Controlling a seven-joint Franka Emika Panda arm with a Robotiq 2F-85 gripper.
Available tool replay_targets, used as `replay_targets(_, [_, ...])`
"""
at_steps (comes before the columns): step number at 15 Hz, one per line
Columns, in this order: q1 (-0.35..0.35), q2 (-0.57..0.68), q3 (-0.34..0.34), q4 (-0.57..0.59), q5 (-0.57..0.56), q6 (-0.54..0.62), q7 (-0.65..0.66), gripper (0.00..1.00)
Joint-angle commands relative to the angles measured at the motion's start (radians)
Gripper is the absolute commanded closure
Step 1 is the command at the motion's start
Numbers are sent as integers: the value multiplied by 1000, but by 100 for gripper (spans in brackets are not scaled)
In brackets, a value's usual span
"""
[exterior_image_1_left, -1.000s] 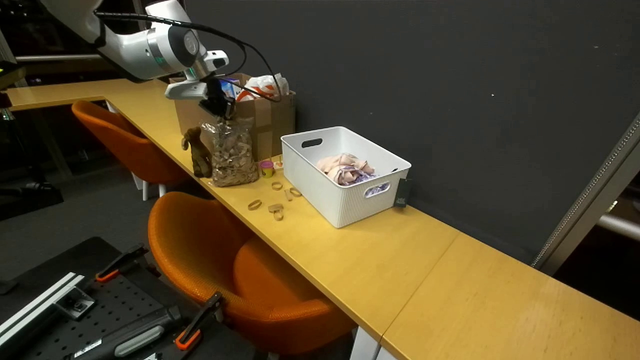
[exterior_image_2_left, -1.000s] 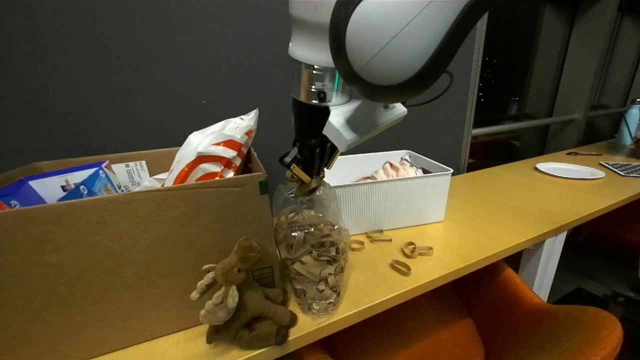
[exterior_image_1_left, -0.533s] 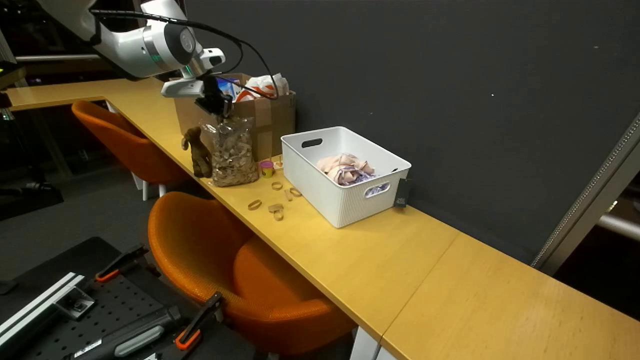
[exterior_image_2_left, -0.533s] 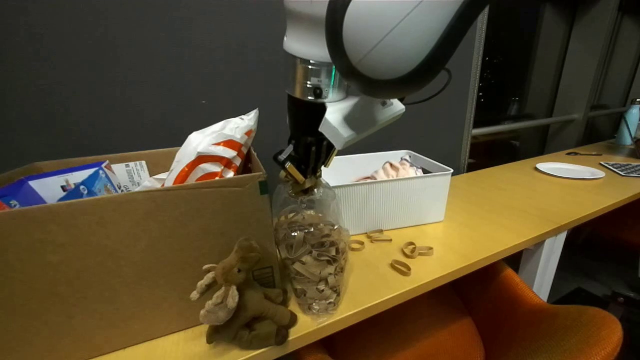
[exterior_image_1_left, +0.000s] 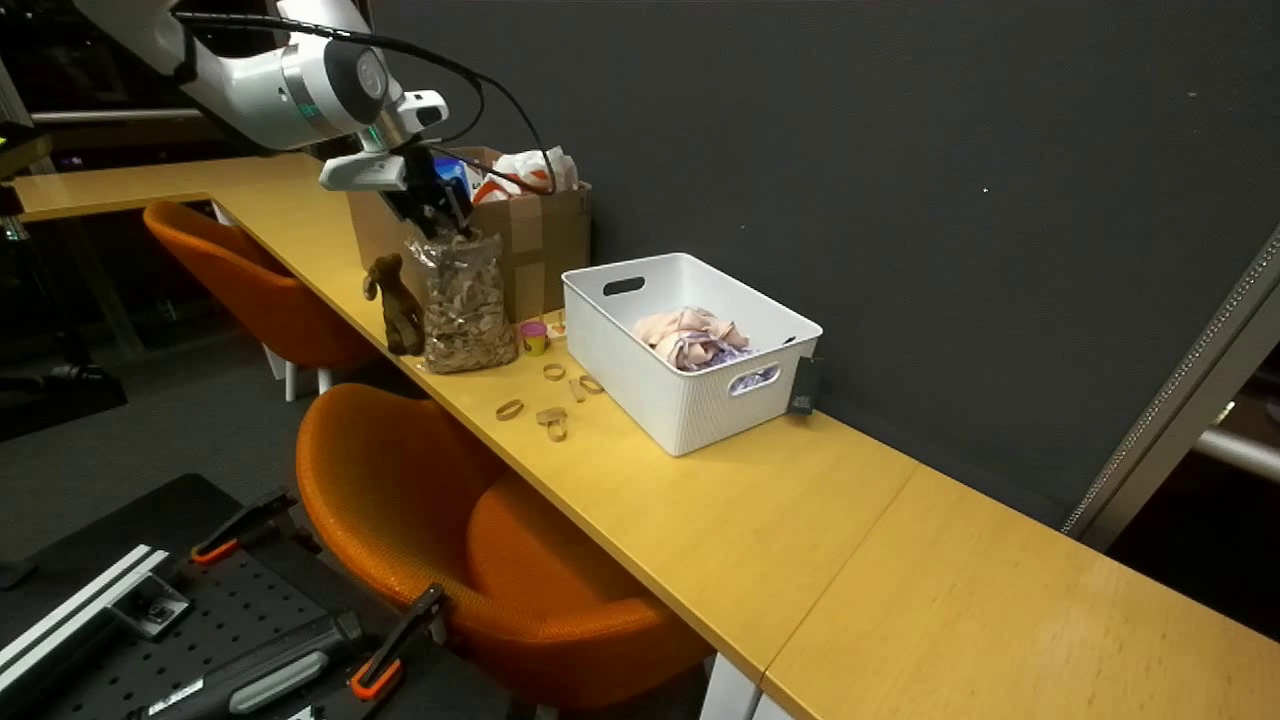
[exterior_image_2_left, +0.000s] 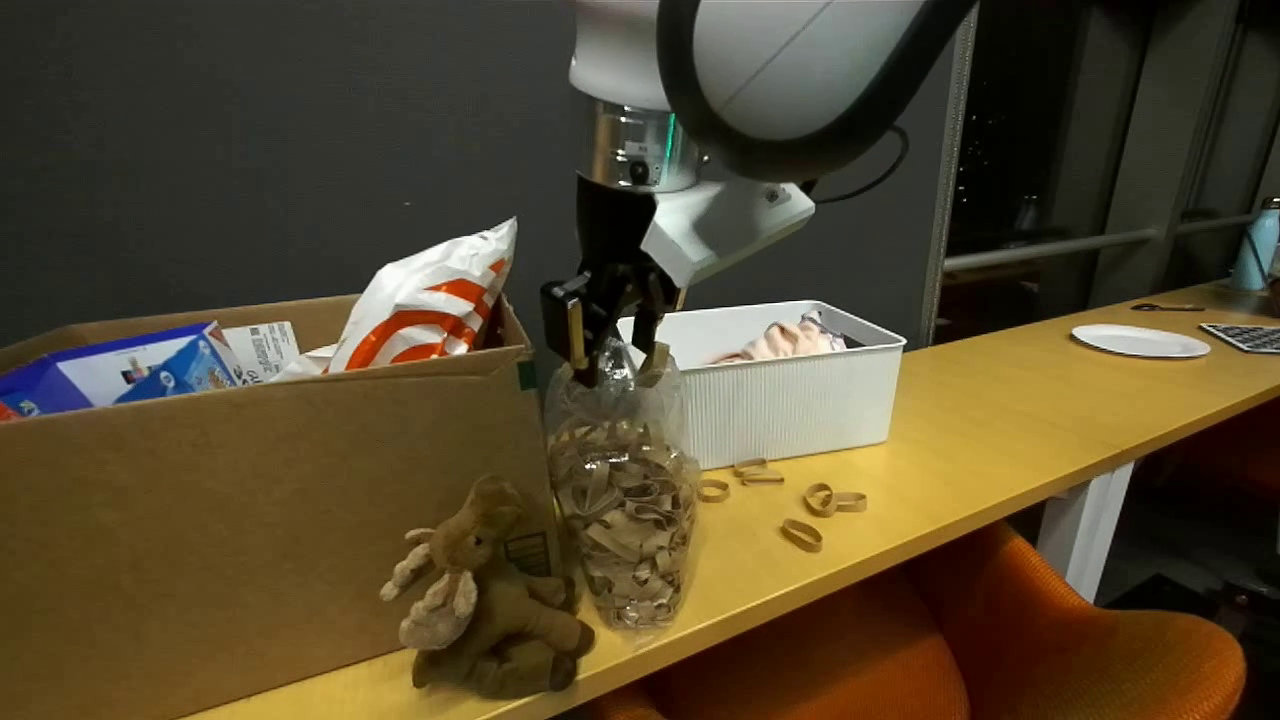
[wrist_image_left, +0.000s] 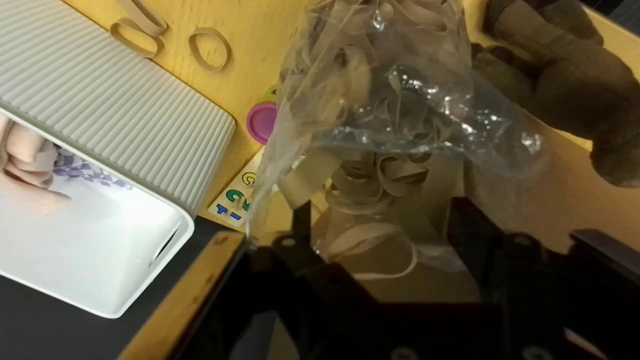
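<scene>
Yellow table (exterior_image_2_left: 1000, 420), dark wall (exterior_image_2_left: 250, 120) — the gripper (exterior_image_2_left: 617, 366) is spread wide at the bag (exterior_image_2_left: 625, 530) — the box (exterior_image_2_left: 250, 540) is partly hidden.

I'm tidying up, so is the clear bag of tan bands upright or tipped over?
Upright: in both exterior views, the bag stands on end on the table, taller than it is wide.
</scene>
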Motion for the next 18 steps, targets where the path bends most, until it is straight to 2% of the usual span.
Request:
replay_targets(1, [4,-62,-6,-57,-12,21,5,0])
replay_targets(8, [-19,-108,-9,-78,-15,37,5,0])
replay_targets(12, [-50,-181,-20,-143,-2,17,10,0])
replay_targets(15, [-106,-299,-27,-268,20,-18,8,0])
replay_targets(18, [-209,-387,-30,-395,74,11,-27,0])
